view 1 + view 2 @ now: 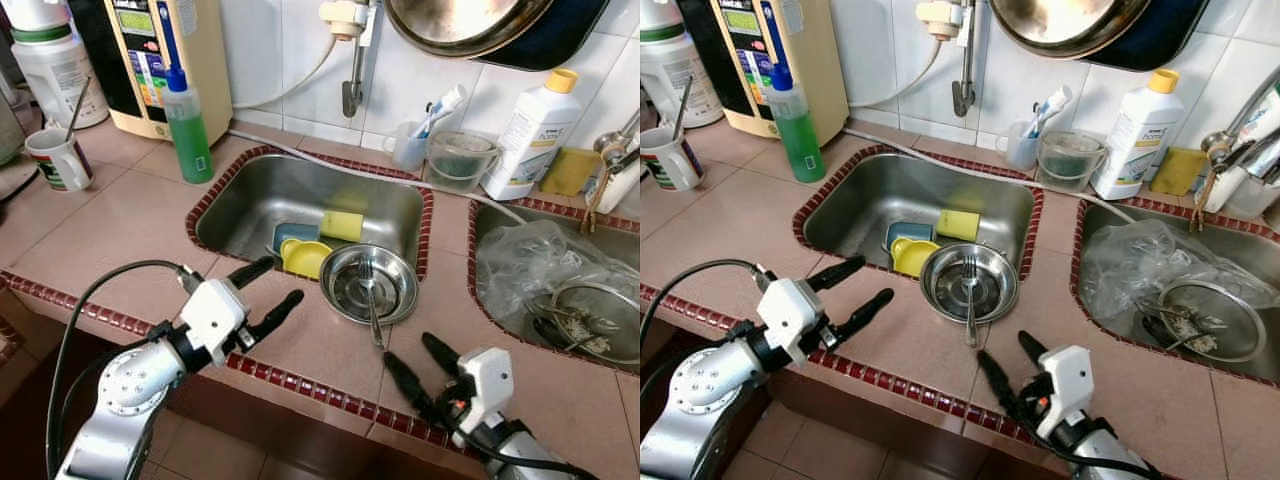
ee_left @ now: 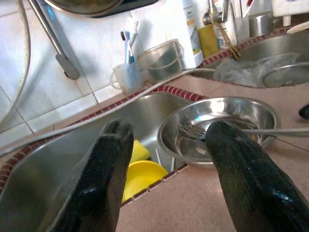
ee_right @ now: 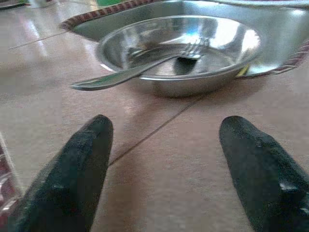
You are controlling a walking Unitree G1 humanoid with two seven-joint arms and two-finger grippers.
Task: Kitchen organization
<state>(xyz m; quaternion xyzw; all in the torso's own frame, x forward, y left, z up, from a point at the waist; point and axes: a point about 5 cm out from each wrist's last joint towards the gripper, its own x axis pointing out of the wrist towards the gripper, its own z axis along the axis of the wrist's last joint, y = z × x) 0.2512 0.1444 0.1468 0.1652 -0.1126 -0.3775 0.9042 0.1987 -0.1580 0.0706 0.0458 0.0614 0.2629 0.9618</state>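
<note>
grippers (image 1: 412,365) flank round steel bowl (image 1: 368,284).

A green soap bottle (image 1: 187,118) and a white mug (image 1: 58,158) are seen on the tiled counter (image 1: 120,225), with a cup of toothbrushes (image 1: 412,142) kept by the wall.
</note>
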